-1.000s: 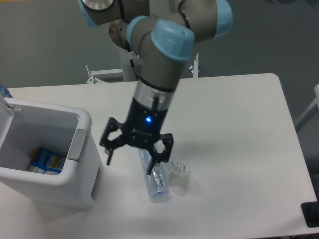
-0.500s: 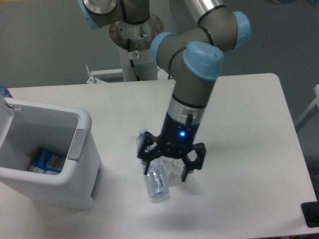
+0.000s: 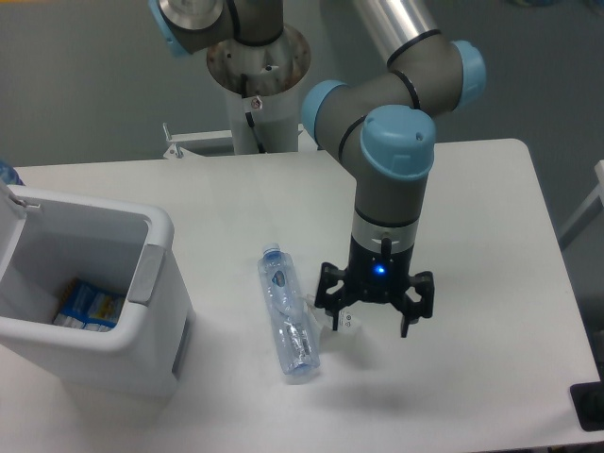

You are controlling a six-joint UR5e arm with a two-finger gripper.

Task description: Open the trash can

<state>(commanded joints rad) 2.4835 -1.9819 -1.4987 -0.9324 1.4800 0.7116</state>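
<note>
The white trash can (image 3: pixel 90 326) stands at the table's left front. It is open: its lid (image 3: pixel 11 203) is swung back at the far left, the inside shows, and the grey push tab (image 3: pixel 146 276) sits on its right rim. Blue and yellow packs (image 3: pixel 88 307) lie in its bottom. My gripper (image 3: pixel 371 321) points down over the table's middle, far to the right of the can. Its fingers (image 3: pixel 408 322) are spread and hold nothing.
A clear plastic bottle (image 3: pixel 287 316) with a blue cap lies on the table between the can and the gripper. A small clear cup (image 3: pixel 343 317) lies under the gripper, partly hidden. The arm's base (image 3: pixel 257 75) stands at the back.
The gripper has moved right, from beside the can's right wall, over the bottle, to past the bottle, above the cup. The can stays open and unmoved.
</note>
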